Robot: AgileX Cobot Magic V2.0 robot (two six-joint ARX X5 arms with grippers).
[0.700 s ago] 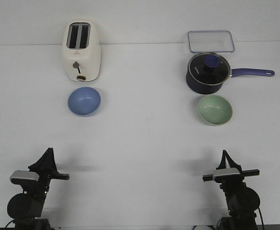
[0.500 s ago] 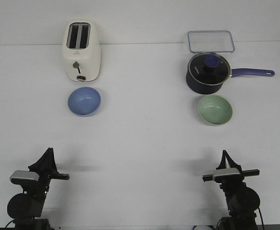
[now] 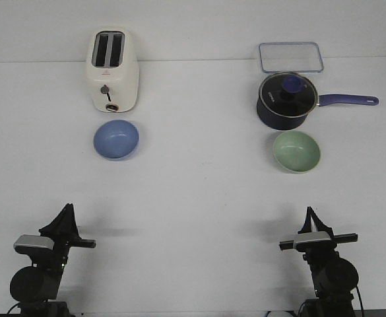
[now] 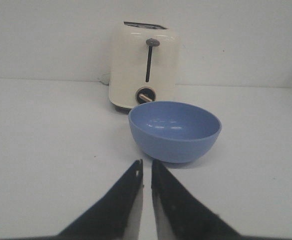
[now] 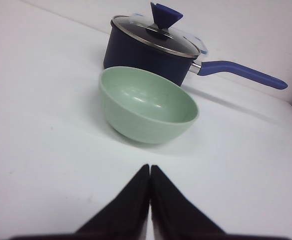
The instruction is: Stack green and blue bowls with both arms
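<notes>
- We see the blue bowl in the upper left of the front view, just in front of a cream two-slot toaster, and the green bowl in the upper right, just in front of a dark navy saucepan with a glass lid.
- Each bowl sits upright and empty, well apart from the other, so we judge no stacking has begun.
- Our left gripper waits at the lower left, its fingers nearly together with a thin slit between them, holding nothing.
- Our right gripper waits at the lower right, fingers pressed together and empty.
- Each arm faces its own bowl, which we think suits a two-arm pickup.
- Both bowls look smooth, somewhat glossy, round and thin-rimmed, so a rim pinch seems likely.
- A clear rectangular container lies behind the saucepan.
</notes>
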